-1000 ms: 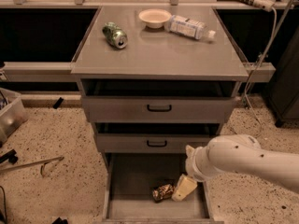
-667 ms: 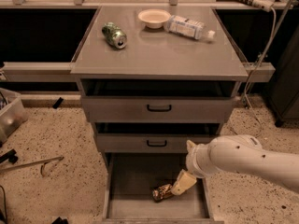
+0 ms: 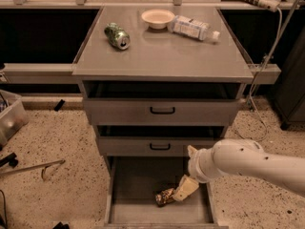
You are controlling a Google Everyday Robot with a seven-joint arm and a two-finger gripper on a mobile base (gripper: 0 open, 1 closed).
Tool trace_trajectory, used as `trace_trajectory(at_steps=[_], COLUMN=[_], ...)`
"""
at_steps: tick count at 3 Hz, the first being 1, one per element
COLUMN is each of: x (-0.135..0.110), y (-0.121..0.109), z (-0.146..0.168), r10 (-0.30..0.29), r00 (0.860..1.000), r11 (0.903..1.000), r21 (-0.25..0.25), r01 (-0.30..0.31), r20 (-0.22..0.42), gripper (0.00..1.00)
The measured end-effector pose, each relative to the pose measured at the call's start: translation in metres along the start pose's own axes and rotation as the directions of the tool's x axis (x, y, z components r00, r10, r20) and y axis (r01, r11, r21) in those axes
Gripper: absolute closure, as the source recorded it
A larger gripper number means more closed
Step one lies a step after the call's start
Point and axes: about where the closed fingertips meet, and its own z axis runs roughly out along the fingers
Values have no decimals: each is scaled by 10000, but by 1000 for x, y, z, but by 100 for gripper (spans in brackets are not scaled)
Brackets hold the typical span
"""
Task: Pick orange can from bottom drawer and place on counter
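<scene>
The orange can (image 3: 164,197) lies on its side in the open bottom drawer (image 3: 136,185), right of middle near the front edge, the gripper (image 3: 180,193) against its right end, not holding it

Jaws by orange can (image 3: 164,197), bottom drawer (image 3: 138,187)

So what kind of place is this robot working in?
Probably a lab or workshop: a grey metal drawer cabinet, a speckled hard floor, and a cable hanging at the right. The gripper is down in the bottom drawer, right by the orange can.
</scene>
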Motion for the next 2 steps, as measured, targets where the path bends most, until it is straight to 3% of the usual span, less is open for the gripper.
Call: trace_trajectory(at_steps=[1,2], x=[12,27], y=[-8,-9], z=[43,103], r10=[55,676], r00=[9988,9898], r11=[9991,9948], r21=[-431,-844], r01=[-34,-573], r20=[486,1250], gripper=[0,0])
